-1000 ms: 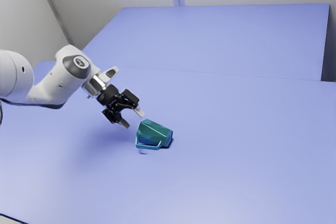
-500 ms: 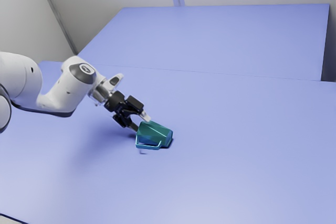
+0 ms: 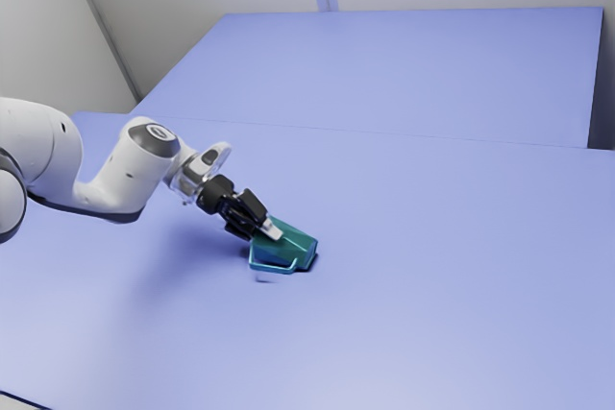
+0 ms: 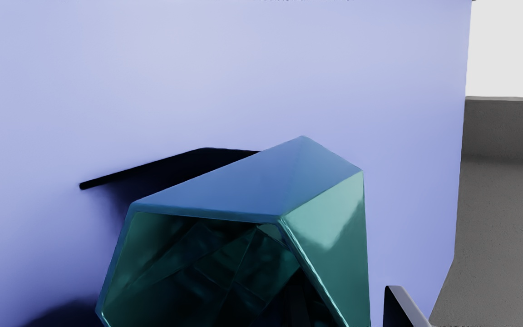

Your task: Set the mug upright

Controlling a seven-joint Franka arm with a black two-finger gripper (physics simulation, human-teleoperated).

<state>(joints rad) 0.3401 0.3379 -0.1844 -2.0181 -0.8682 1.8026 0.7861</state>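
The teal faceted mug (image 3: 300, 249) lies on its side on the blue table, its mouth toward the gripper and its handle (image 3: 274, 269) on the side nearest the exterior camera. At the mouth is my gripper (image 3: 268, 233), tilted down, with a pale fingertip over the mug's upper side. In the wrist view, the wall of the mug (image 4: 334, 218) lies between the fingers of the open gripper (image 4: 350, 309): a dark finger shows inside the mouth, and the other stands outside with a narrow gap to the wall.
The blue table (image 3: 432, 266) extends around the mug. Behind it in the exterior view is another blue surface (image 3: 404, 69), with pale walls beyond. A dark shadow lies beside the mug in the wrist view.
My gripper has moved down and toward the exterior view's right, from short of the mug to its mouth, and its fingers have drawn closer together. The mug has hardly moved.
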